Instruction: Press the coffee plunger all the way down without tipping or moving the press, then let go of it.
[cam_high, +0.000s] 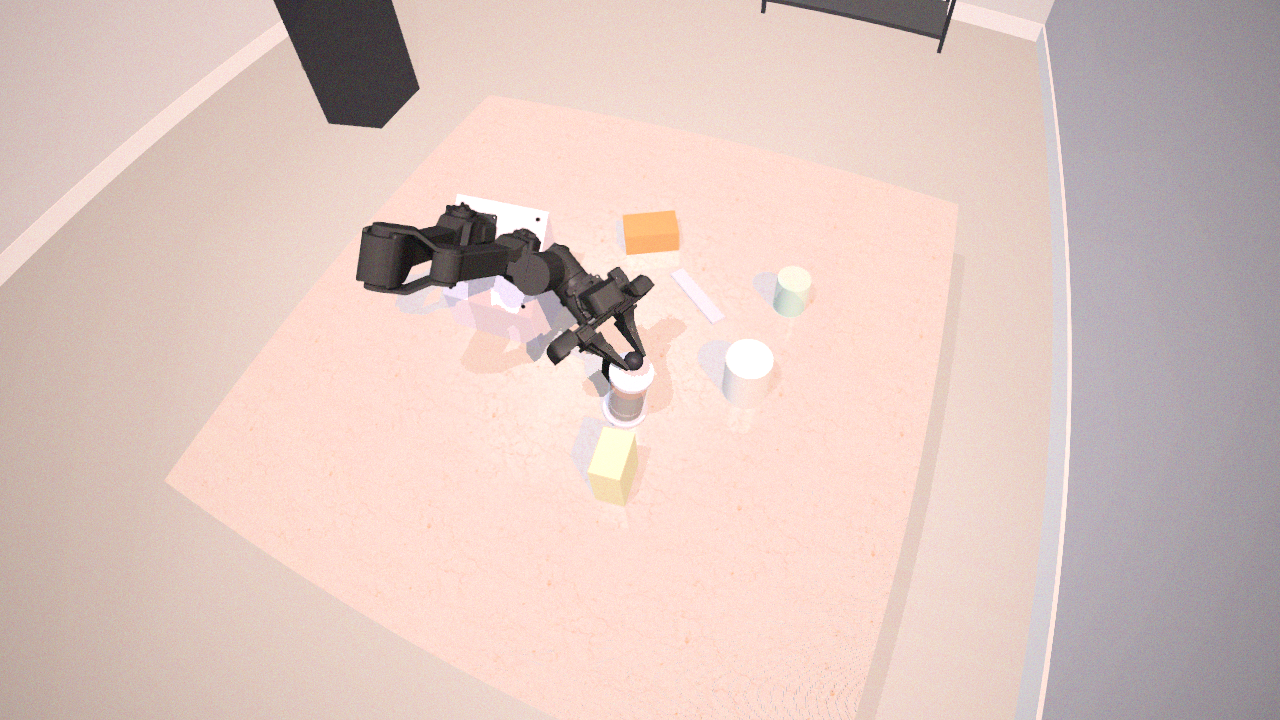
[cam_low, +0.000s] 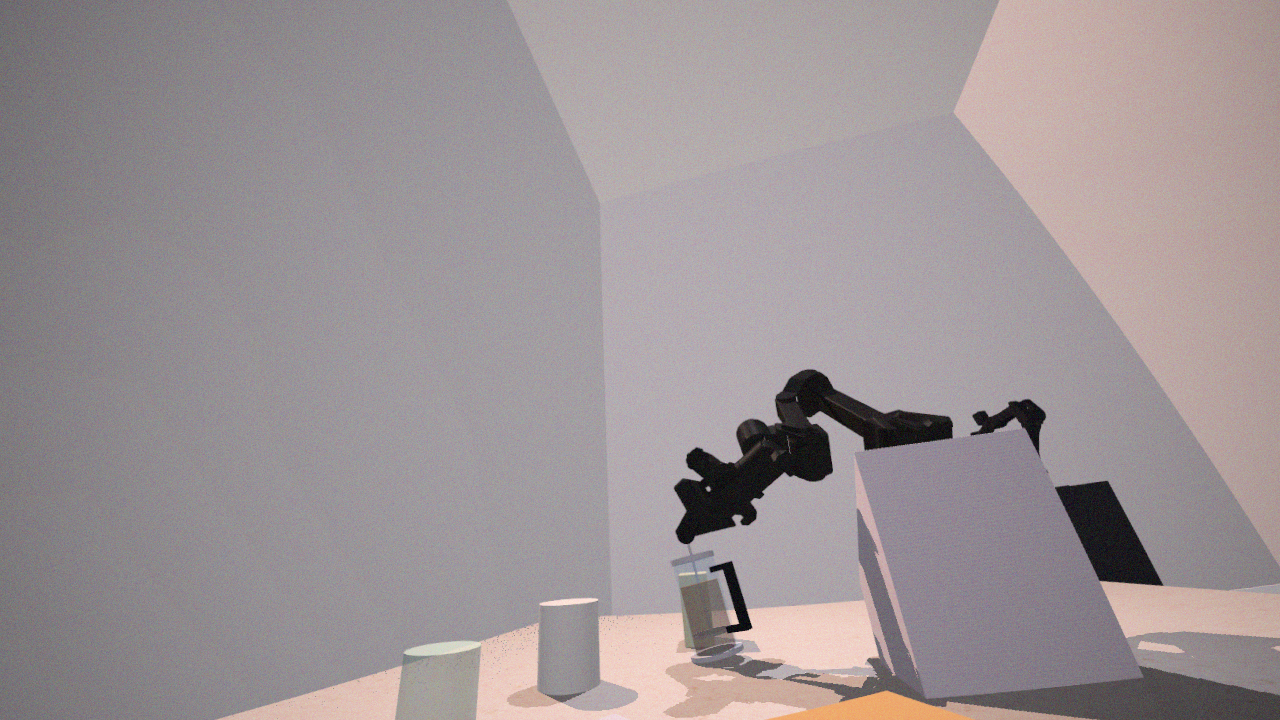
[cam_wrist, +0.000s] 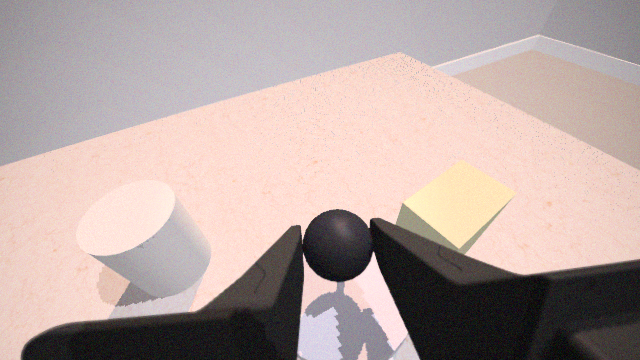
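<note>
Pressing step, near bottom. Gripper (cam_wrist: 337, 250) clamped on knob (cam_wrist: 338, 244), just above press (cam_low: 707, 608) mid-table. Press looks tilted. Next: finish short vertical push, then open jaws.

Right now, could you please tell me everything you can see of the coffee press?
The coffee press is a clear glass cylinder holding brownish liquid, with a black handle, a pale lid and a round base. It stands on the table, seemingly tilted, beside the yellow block. The gripper is shut on its black plunger knob, now just above the lid.
</note>
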